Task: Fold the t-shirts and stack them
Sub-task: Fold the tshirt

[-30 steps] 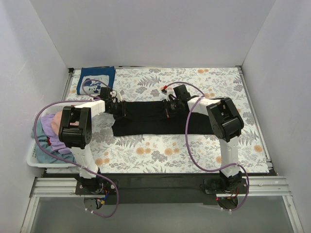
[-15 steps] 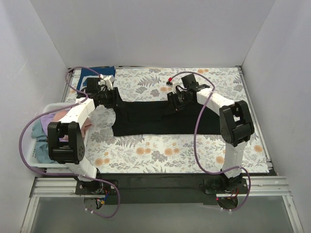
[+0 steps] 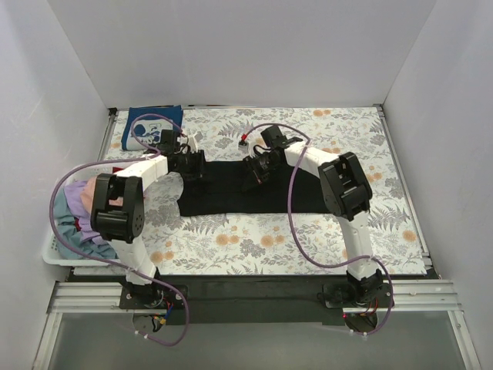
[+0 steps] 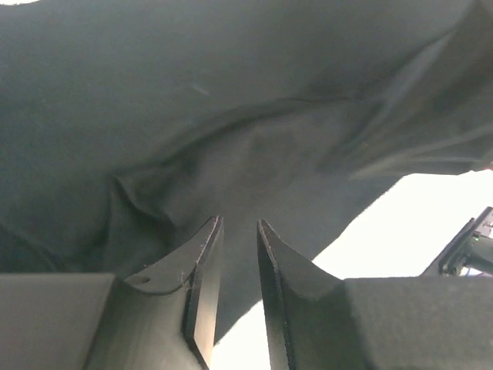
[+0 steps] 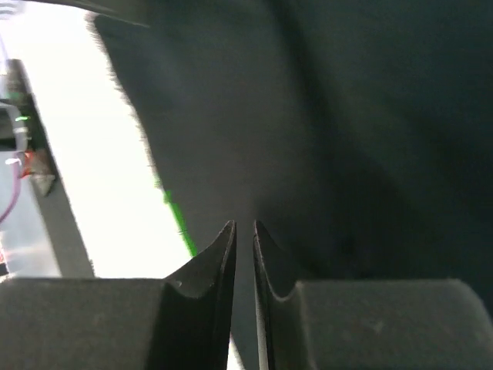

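— What sits nearest you?
— At the near left, a white plastic basket with a heap in it. A teal-blue cloth tee is nearest, with a lavender cloth tee and a pink cloth tee farther in.

— And the shirt on the table?
— The plain black cloth t-shirt lies spread across the middle of the floral-patterned table cover, longer left to right than near to far.

— Where are your claws?
— Both are over it, in from its far edge. My left claw is at the left part and my right claw is near the middle, the two apart.

— Holding anything?
— Each has its fingers drawn almost together with a thin slit between them, and black cloth right at the tips. I cannot tell whether either has a fold pinched.

— Farther back?
— A navy blue cloth t-shirt with a white printed graphic lies folded in the far left corner, apart from the black one.
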Controlling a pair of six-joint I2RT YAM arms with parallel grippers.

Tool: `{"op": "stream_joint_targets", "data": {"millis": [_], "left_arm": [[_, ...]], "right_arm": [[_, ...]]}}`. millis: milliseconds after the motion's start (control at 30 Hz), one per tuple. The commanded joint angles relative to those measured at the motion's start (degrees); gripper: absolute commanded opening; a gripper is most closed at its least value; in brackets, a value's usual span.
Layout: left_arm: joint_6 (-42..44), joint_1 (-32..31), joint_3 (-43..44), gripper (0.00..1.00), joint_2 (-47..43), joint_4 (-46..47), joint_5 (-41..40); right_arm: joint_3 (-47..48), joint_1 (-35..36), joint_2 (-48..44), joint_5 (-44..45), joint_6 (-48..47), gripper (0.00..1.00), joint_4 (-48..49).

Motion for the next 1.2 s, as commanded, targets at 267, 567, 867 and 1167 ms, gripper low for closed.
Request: {"op": "stream_joint_targets", "data": {"millis": [267,567,867,1167], "left_arm": [[-1.7,0.2,10.0,0.2,16.6,3.7,-4.2],[5.5,-0.2,38.1,0.32,32.6,-6.4,-11.4],[5.9,-3.4,43.1,0.37,24.0,-3.8,-10.9],[3.7,-6.7,29.9,0.37,13.9,-3.2,-12.6]], "right_arm": [[7.2,-3.3,9.6,0.9,0.3,0.19,0.7],[7.8,-12.7,-5.9,-0.3,-10.4,0.51,-15.2],[-5.2,-19.6,-16.4,26.1,-34.5,0.41,-26.0],[-11.9,-19.6,-13.4,34.2,-37.3,0.24,-25.0]]}}
